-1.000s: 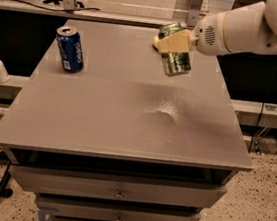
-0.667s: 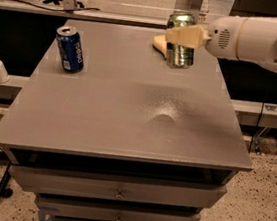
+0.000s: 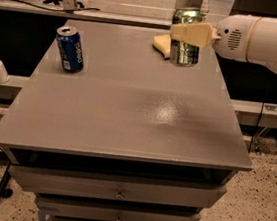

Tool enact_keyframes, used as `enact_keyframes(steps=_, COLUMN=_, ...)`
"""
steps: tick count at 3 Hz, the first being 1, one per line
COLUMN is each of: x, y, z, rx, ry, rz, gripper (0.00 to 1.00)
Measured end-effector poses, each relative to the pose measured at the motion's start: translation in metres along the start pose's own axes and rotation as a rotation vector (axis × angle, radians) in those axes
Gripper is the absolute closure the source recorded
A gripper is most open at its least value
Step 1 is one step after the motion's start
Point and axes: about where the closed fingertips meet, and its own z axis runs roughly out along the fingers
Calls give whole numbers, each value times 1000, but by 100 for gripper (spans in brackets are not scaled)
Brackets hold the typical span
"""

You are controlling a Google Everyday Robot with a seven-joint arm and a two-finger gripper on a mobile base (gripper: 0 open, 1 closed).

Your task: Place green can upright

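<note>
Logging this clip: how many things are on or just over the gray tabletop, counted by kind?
Cans: 2, the blue can and the green can, which is gripped upright by the tool at the far right of the table
Sponges: 1, the yellow sponge
Total: 3

- Green can [image 3: 184, 51], clamped in the gripper [image 3: 181, 31], goes from tilted to upright; its body now hangs straight below the finger [image 3: 194, 33].
- Gripper rolls level and sits slightly higher and further right than a second ago.
</note>
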Motion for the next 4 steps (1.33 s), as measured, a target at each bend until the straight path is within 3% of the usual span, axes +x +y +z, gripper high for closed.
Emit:
enact_keyframes(steps=1, x=-3, y=6, z=3, rx=-23, ry=-12, rz=-63, gripper=100)
enact_keyframes(steps=2, x=-2, y=8, z=10, rx=-73, ry=-80, rz=-159, gripper=100)
enact_keyframes(steps=3, x=7, y=5, z=22, rx=-91, ry=-129, rz=-298, gripper=100)
enact_keyframes(steps=4, x=21, y=-2, z=32, rx=-46, ry=-153, rz=-453, gripper=100)
